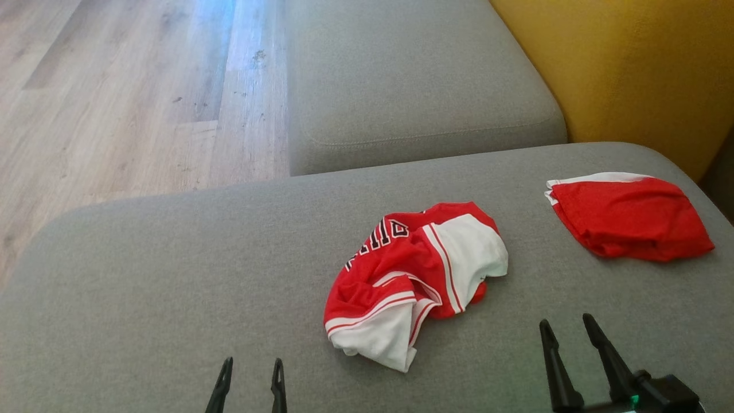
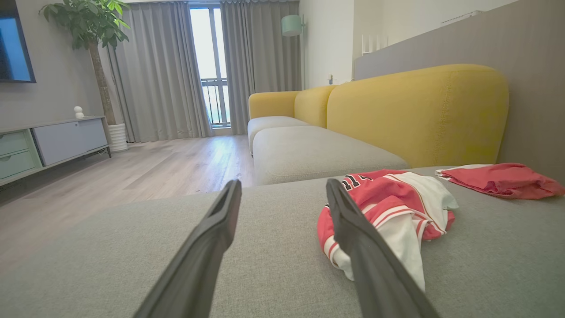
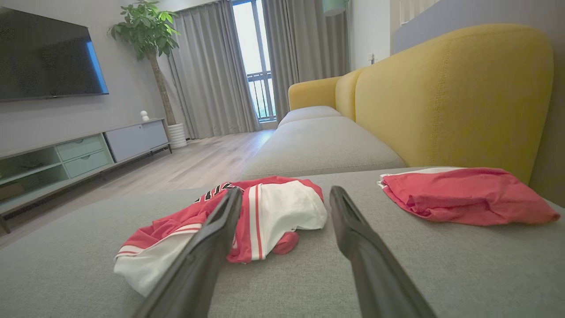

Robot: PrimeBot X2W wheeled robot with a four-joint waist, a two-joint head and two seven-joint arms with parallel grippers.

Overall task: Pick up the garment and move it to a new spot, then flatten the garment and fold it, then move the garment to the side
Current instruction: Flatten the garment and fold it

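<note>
**A:** Two questions. First, what's at the far left?

**B:** Wood floor (image 1: 114, 86), past the edge of the grey seat (image 1: 143, 275). Next comes the left gripper (image 1: 253, 360), low at the near edge. Its fingers are spread wide with nothing between them, and it is clear of any cloth.

**A:** And then?

**B:** The garment (image 1: 413, 275), about mid-seat and slightly right of centre. It's a crumpled red and white heap with dark lettering on its far side, lying loose on the grey fabric. A white panel edged with red stripes faces up on its right, and another white part spills toward the near edge. Beyond it is a second seat (image 1: 401, 74), also grey.

**A:** Second question: is either gripper touching it?

**B:** No. In the left wrist view the heap lies ahead and to the right, partly hidden by that gripper's right finger. The right gripper (image 1: 565, 319) sits right of the heap and nearer the robot, jaws also wide and empty. In its wrist view the garment lies ahead and to the left.

**A:** Further right?

**B:** A folded red cloth (image 1: 628, 218) with a white edge, lying flat and well apart from the garment, near the seat's far right corner. Behind it is the yellow backrest (image 1: 631, 57).
</note>
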